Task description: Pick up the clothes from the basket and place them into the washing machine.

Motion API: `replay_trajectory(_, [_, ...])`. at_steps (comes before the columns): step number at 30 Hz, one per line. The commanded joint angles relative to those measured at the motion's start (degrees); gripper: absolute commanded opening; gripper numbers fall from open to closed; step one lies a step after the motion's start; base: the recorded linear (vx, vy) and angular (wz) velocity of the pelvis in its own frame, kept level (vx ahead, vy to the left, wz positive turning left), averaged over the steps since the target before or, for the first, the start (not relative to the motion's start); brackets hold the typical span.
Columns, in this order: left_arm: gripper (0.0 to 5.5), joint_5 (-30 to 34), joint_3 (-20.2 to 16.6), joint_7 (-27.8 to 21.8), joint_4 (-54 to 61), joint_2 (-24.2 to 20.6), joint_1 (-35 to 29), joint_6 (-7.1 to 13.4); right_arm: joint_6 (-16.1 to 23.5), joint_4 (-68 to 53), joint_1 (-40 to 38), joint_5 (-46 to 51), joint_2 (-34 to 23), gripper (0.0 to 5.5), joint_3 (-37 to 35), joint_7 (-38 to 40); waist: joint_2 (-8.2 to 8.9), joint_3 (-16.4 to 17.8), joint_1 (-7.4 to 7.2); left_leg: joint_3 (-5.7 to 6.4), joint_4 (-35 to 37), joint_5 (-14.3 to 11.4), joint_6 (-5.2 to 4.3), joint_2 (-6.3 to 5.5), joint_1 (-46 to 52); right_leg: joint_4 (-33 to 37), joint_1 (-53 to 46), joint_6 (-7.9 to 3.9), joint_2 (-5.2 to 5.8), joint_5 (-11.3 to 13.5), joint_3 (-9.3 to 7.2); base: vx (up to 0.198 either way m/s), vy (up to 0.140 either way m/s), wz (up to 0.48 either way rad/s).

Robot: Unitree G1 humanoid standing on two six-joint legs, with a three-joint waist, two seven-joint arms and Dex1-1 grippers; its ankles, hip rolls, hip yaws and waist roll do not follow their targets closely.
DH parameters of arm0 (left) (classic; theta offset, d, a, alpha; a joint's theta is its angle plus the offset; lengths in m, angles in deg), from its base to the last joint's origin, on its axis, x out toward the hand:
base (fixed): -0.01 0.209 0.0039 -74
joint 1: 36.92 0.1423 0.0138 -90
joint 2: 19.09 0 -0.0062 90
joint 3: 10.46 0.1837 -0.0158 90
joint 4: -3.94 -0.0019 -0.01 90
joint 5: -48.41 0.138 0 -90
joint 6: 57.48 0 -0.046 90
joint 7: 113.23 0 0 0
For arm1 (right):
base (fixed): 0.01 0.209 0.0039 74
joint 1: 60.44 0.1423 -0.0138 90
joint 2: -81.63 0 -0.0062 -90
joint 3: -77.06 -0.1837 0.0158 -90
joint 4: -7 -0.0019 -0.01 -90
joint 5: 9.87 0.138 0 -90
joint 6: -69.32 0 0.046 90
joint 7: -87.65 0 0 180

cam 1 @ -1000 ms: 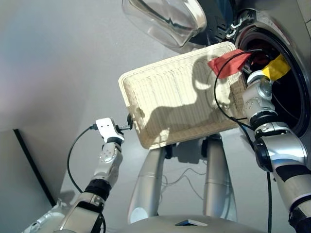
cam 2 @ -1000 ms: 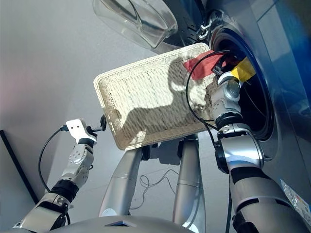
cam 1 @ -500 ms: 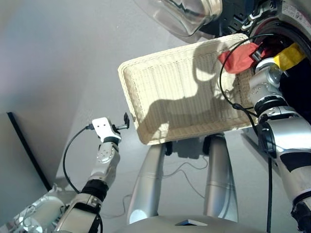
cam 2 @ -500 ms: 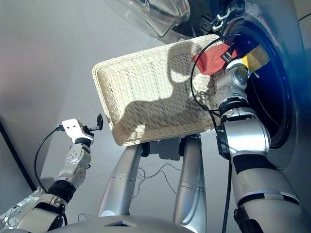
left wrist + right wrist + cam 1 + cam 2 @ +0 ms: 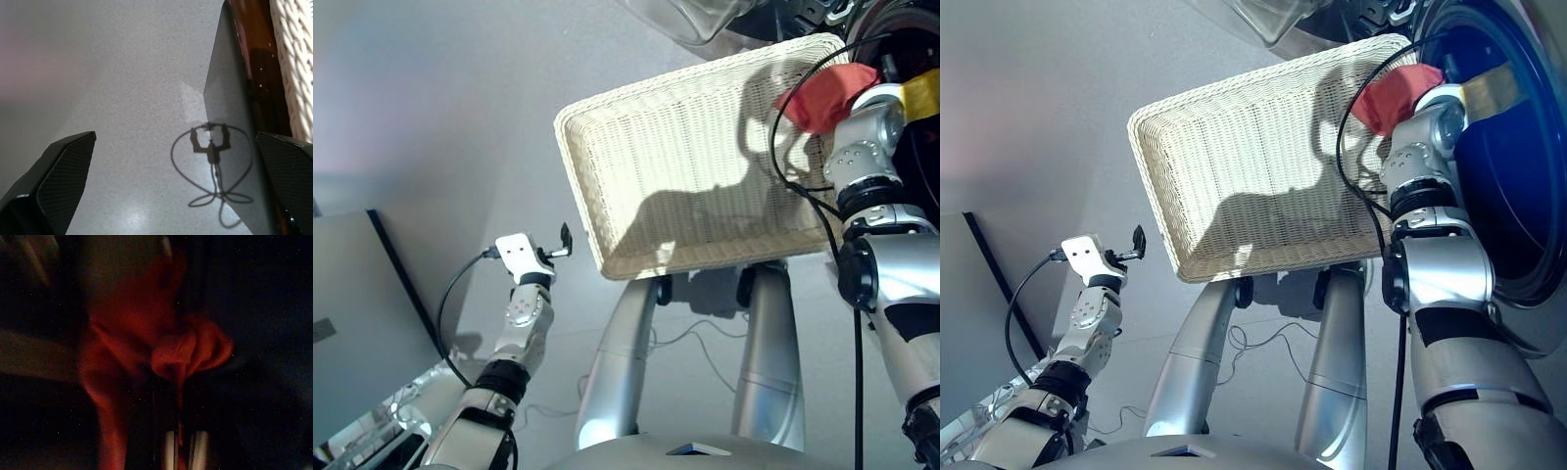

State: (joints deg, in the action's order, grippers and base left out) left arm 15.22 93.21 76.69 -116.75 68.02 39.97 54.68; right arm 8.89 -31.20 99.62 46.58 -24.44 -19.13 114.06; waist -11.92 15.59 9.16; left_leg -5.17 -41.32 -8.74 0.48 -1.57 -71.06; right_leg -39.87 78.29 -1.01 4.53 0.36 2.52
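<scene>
Grey speckled floor (image 5: 460, 117), cream-white woven basket (image 5: 685, 166) raised above it, black cable (image 5: 690, 338) trailing on the floor below the basket, dark panel (image 5: 357, 323) near the left arm.

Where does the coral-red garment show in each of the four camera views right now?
Left eye view: coral-red fabric garment, upper right, at the cream-white woven wicker basket's far corner.
Right eye view: upper right, same corner.
Left wrist view: not in it.
Right wrist view: centre, above the right tool.
Shared landmark: the basket.
</scene>
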Motion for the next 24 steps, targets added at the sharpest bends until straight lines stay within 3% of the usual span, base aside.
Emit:
replay_trajectory(1, [5.5, -0.56, -3.73, 1.77, -1.25, -0.53, 1.06, 2.99, 15.28, -12.42, -1.73, -5.48, -7.46, 0.0, -3.53, 5.98, -2.44, -2.22, -2.35, 0.28, 3.04, -0.08, 2.03, -1.76, 2.51, -1.86, -4.12, 0.33, -2.01, -4.44, -3.37, 0.0, 0.0, 0.0])
replay_trajectory(4, [5.5, 0.11, -2.6, 1.28, -1.31, -0.67, 1.62, 3.31, 15.68, -10.34, -3.79, -7.72, -7.6, 0.0, -7.02, 9.36, -2.48, -2.86, -2.41, 0.26, 2.79, -0.34, 2.43, -2.19, 2.71, -2.14, -4.24, 0.25, -2.06, -4.63, -3.15, 0.0, 0.0, 0.0])
replay_trajectory(6, [5.5, 0.52, -1.81, 0.91, -1.54, -0.85, 1.62, 3.5, 13.12, -6.74, -4.9, -7.44, -7.32, 0.0, -5.51, 8.02, -2.3, -3.08, -2.26, 0.22, 2.43, -0.44, 2.5, -2.08, 2.66, -2.16, -4.35, 0.39, -1.94, -4.54, -3.09, 0.0, 0.0, 0.0])
replay_trajectory(7, [5.5, 0.62, -1.4, 0.73, -1.78, -0.94, 1.72, 3.4, 11.01, -3.43, -5.34, -6.75, -6.75, 5.5, -4.47, 6.92, -2.27, -3.15, -2.13, 0.25, 2.29, -0.46, 2.51, -1.94, 2.61, -2.09, -4.46, 0.48, -1.87, -4.43, -3.12, 0.0, 0.0, 0.0])
replay_trajectory(8, [5.5, 0.57, -1.58, 0.81, -2.09, -1.68, 1.44, 3.35, 7.68, 0.93, -5.48, -6.18, -6.54, 5.5, -1.85, 4.95, -2.02, -3.2, -1.81, 0.26, 2.08, -0.38, 2.44, -1.78, 2.53, -1.94, -4.49, 0.58, -1.83, -4.16, -3.22, 0.0, 0.0, 0.0])
replay_trajectory(13, [5.5, 0.29, -2.38, 0.11, -1.47, -2.45, 1.5, 2.86, -0.61, 9.71, -6.73, -3.23, -1.58, 5.5, 6.1, -4.76, -1.48, -2.95, -1.8, 0.3, 2.33, 0.06, 2.14, -1.11, 2.46, -0.89, -5.2, 1.02, -1.69, -3.4, -3.69, 0.0, 0.0, 0.0])
replay_trajectory(16, [5.5, 0.43, -3.29, -0.57, -0.95, -3.09, 2.18, 2.26, -3.63, 11.3, -8.73, -3.77, 1.79, 5.5, 9.37, -8.31, -0.84, -3.02, -1.77, 0.61, 2.11, 0.31, 2.02, -1.03, 2.16, -0.32, -5.76, 1.24, -1.58, -3.2, -4.33, -0.008, -0.035, 0.014])
replay_trajectory(24, [5.5, -0.73, -5.65, -2.84, -3.28, -2.47, 3.45, 1.43, -7.25, 8.15, -16.16, -8.01, 7.56, 5.5, 15.78, -15.29, 2.45, -3.96, -2.2, 1.73, 4.05, 1.47, 1.63, -0.42, 3.5, 2.87, -8.92, 1.33, -1.22, -2.21, -6.11, -0.001, -0.006, 0.01])
